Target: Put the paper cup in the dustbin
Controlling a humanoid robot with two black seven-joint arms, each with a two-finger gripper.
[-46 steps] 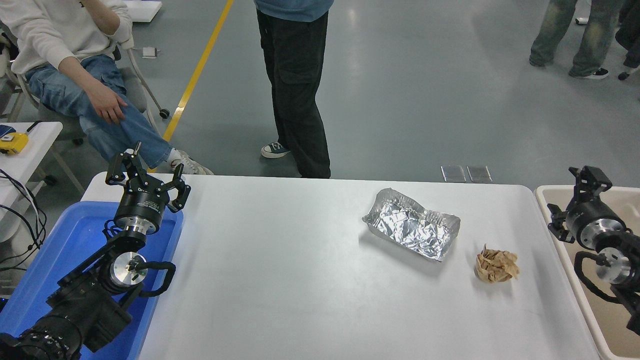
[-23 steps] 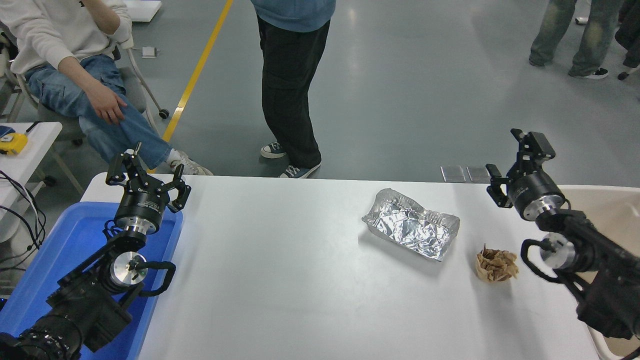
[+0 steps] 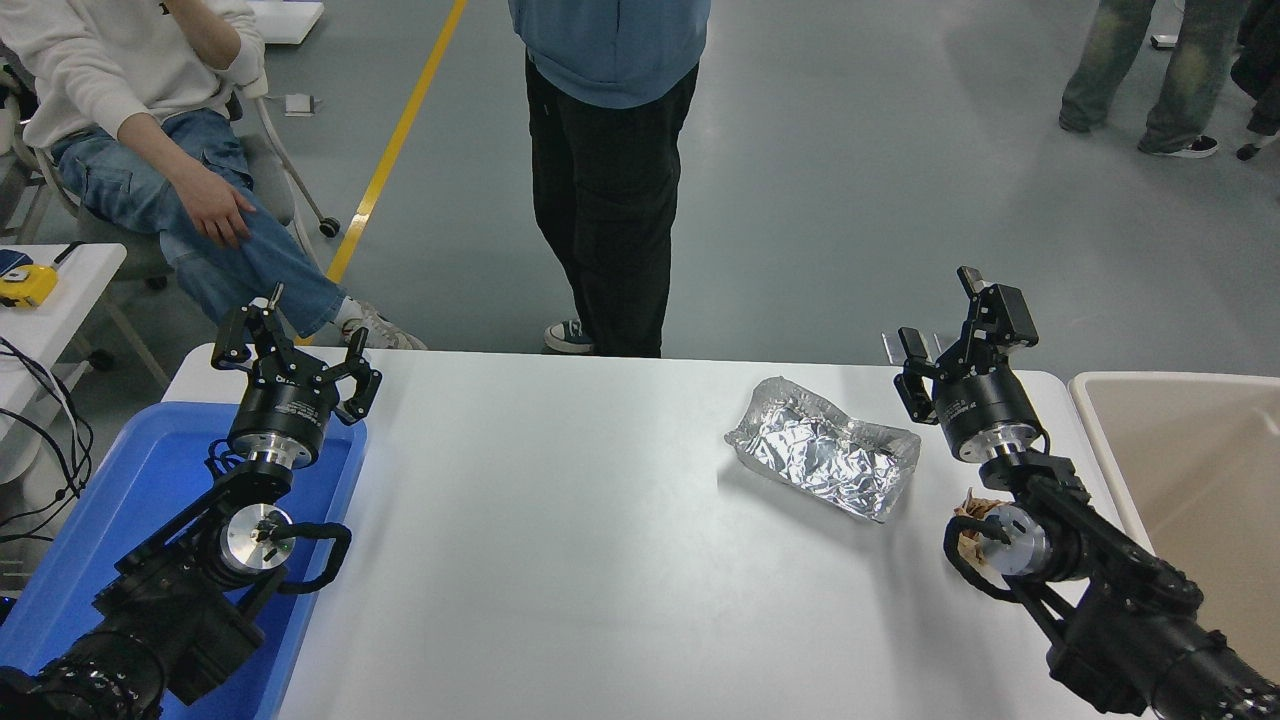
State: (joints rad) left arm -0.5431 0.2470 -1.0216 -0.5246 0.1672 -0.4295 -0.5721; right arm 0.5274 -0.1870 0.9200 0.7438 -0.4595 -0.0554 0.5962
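Note:
The paper cup is on the table's right part, mostly hidden behind my right arm. The beige dustbin point(image 3: 1185, 470) stands off the table's right end, and the part of its inside that shows holds nothing. My right gripper point(image 3: 950, 325) is open and empty, raised over the table's far right edge, to the left of the dustbin and just right of the foil tray. My left gripper point(image 3: 295, 345) is open and empty, parked at the lower left over the blue tray's far end.
A crinkled silver foil tray point(image 3: 825, 455) lies on the white table point(image 3: 560, 530). The crumpled brown paper cup point(image 3: 966, 541) is mostly hidden behind my right arm. A blue tray point(image 3: 120, 500) sits at the left. One person point(image 3: 610, 150) stands at the far edge, and another point(image 3: 150, 130) sits at the far left.
My right arm swung left from over the dustbin to above the table's right part, now covering most of the paper cup. The standing person shifted slightly. The left arm has not moved.

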